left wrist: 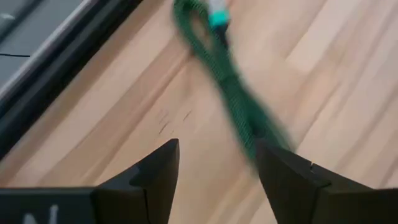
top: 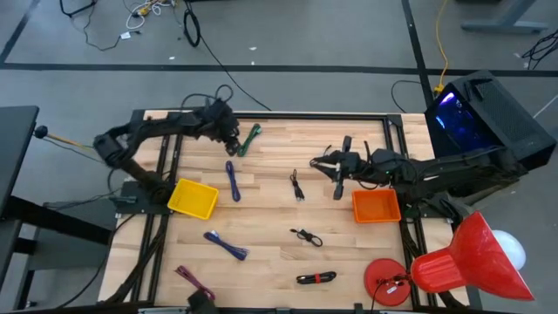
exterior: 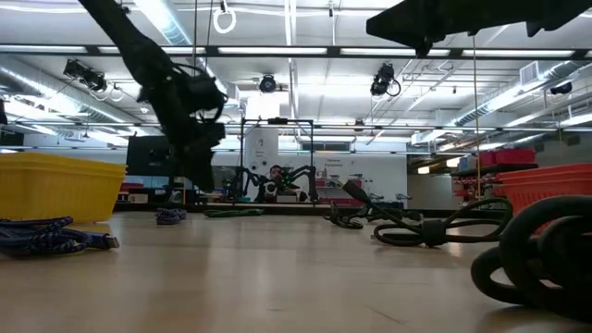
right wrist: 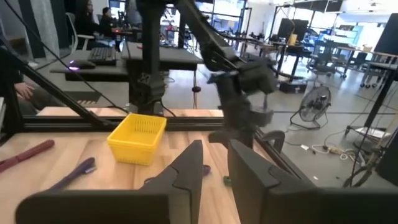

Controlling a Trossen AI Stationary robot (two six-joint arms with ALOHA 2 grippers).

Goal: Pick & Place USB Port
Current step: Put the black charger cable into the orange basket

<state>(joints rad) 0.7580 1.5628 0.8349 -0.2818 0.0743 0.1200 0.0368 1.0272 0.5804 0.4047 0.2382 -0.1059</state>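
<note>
A green braided USB cable lies flat near the table's far edge. My left gripper hovers low at its left side, open. In the left wrist view the cable runs from its teal plug down to one fingertip, and bare wood shows between the fingers at my left gripper. My right gripper hangs above mid-table, pointing level toward the left edge. Its fingers are nearly shut and hold nothing, as my right gripper shows in its wrist view. My left gripper comes at the green cable from above, slanting down. The cable's near end lies right beside one fingertip, outside the gap. Whether that finger touches it, I cannot tell. The cable lies flat on the wood.
A yellow bin sits on the left and an orange bin on the right. Loose cables lie about: blue, black, black, purple, red-black, maroon. A red cone-shaped thing stands at the near right corner.
</note>
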